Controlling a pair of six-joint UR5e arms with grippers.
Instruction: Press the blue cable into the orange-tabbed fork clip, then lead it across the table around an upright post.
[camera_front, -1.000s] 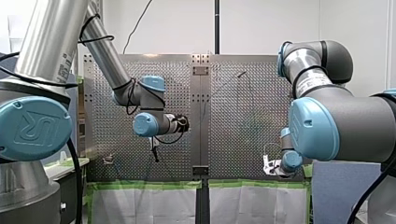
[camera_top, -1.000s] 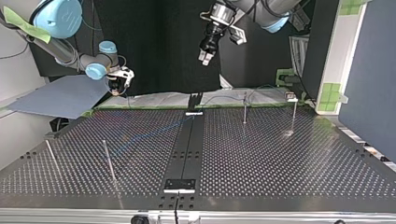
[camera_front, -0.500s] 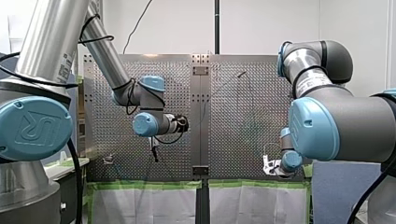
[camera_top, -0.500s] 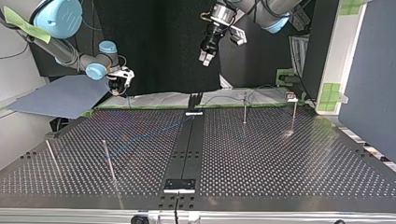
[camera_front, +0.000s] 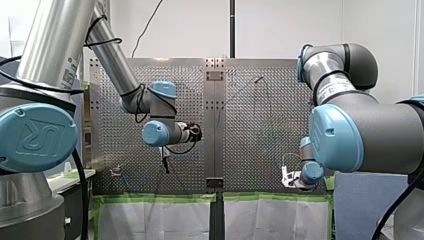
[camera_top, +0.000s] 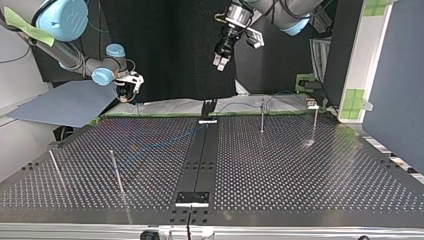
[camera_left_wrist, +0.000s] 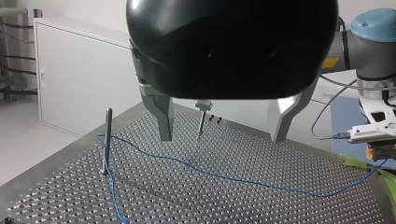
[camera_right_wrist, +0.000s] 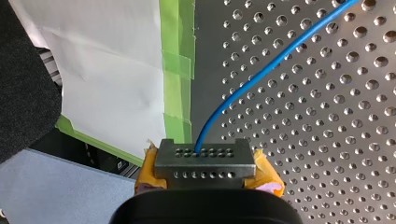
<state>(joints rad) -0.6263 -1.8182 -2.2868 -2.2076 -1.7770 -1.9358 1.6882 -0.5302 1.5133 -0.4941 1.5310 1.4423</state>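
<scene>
nothing moved since a second ago. my left gripper (camera_left_wrist: 222, 137) hangs above the perforated metal surface (camera_left_wrist: 280, 205), fingers apart, empty; my right gripper (camera_right_wrist: 204, 159) has its fingers clamped on the thin blue cable (camera_right_wrist: 261, 74).

blue cable (camera_left_wrist: 233, 178) cut off at edge, fork clip (camera_top: 311, 103) too small

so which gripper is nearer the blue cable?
Right. My right gripper is shut on the blue cable; my left gripper hangs open above it, not touching.
</scene>
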